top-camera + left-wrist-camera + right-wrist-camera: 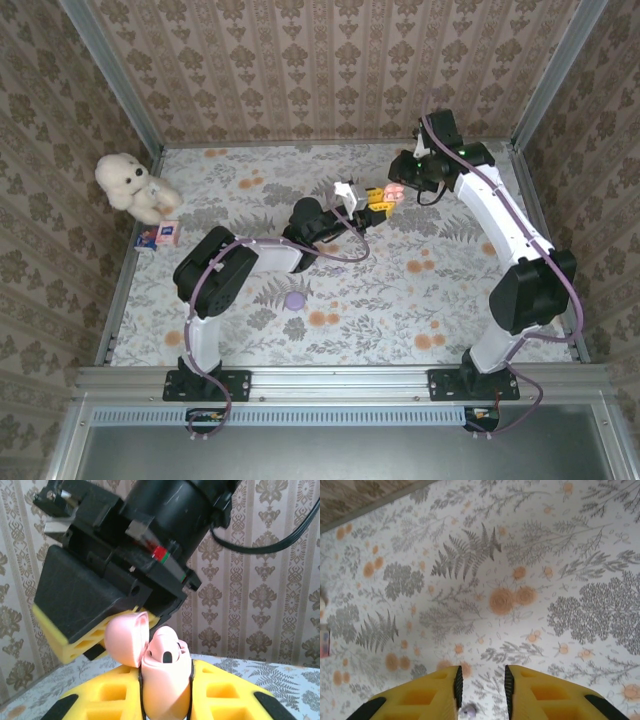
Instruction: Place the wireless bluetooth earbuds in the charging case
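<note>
Pale pink plastic, bean-sized: what I take for the pinkish earbud (167, 653) sits in a socket of the open charging case (162, 680), a dark spot on it facing up. The lid (125, 640) is tipped back to one side. My left claw (167, 702) is clamped on the case from both sides and holds it upright above the floral cloth (470, 595). My right claw (481, 687) hangs just above and behind the lid, jaws parted with nothing between them. One yellow pad (75, 642) is right by the lid; whether it touches I cannot tell.

I judge the step in hand to be closing the lid. To do it well I hold the case dead steady, swing the lid over the bud, and stay off the hinge.

A lilac piece (295, 300) lies on the cloth, well apart from both claws; bud or case, I cannot tell.
</note>
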You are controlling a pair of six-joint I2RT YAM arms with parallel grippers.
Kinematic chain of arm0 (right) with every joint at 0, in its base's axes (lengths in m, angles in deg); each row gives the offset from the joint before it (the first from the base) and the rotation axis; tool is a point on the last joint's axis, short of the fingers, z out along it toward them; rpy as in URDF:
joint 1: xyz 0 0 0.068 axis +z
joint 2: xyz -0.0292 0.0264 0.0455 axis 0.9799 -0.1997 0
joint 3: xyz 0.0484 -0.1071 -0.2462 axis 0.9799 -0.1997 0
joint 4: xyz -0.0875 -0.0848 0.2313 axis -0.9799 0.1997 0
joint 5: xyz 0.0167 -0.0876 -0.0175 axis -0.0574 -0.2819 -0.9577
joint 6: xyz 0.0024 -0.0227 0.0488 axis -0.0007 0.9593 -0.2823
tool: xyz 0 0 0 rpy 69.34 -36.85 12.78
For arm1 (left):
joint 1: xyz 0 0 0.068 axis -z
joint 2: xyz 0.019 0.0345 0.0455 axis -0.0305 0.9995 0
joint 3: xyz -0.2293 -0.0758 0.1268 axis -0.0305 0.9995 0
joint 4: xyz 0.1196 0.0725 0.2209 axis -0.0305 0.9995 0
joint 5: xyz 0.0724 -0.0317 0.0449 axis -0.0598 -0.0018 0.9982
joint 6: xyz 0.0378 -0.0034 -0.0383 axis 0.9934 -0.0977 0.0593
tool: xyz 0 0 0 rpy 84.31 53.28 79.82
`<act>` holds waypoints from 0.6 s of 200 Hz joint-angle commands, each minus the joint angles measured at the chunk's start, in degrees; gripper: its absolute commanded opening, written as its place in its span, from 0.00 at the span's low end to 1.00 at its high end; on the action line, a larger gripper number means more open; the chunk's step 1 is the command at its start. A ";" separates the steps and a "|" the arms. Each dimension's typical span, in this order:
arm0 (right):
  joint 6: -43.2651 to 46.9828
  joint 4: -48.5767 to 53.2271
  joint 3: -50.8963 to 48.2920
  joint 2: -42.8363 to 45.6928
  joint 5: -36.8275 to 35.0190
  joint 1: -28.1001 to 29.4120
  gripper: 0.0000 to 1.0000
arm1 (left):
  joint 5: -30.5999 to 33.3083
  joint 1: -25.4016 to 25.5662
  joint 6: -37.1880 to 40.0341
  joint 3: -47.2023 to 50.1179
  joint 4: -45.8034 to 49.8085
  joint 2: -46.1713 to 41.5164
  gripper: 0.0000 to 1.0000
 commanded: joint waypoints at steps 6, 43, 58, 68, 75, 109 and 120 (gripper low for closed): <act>2.03 4.42 -5.08 5.74 1.80 2.52 0.31 | 2.75 -1.08 -2.16 -0.59 -2.90 -2.12 0.00; -0.41 2.07 -17.01 15.47 -1.96 2.00 0.31 | 4.43 -2.33 -4.70 -1.16 -2.90 -1.16 0.00; -2.32 0.78 -19.92 18.61 -5.39 0.84 0.33 | 5.02 -2.36 -5.55 -1.37 -2.83 -0.43 0.00; -3.80 -0.27 -21.77 20.05 -7.01 -0.33 0.36 | 5.85 -2.44 -6.32 -1.40 -2.65 0.17 0.00; -4.62 -1.23 -23.00 20.71 -7.57 -0.87 0.37 | 6.16 -2.58 -6.97 -1.46 -2.44 0.75 0.00; -5.48 -2.92 -26.35 20.44 -7.98 -1.77 0.41 | 11.01 -2.71 -12.36 -0.21 -0.52 3.18 0.00; -5.70 -3.57 -27.33 20.44 -7.97 -1.77 0.42 | 13.79 -2.79 -15.47 -0.23 2.54 3.44 0.00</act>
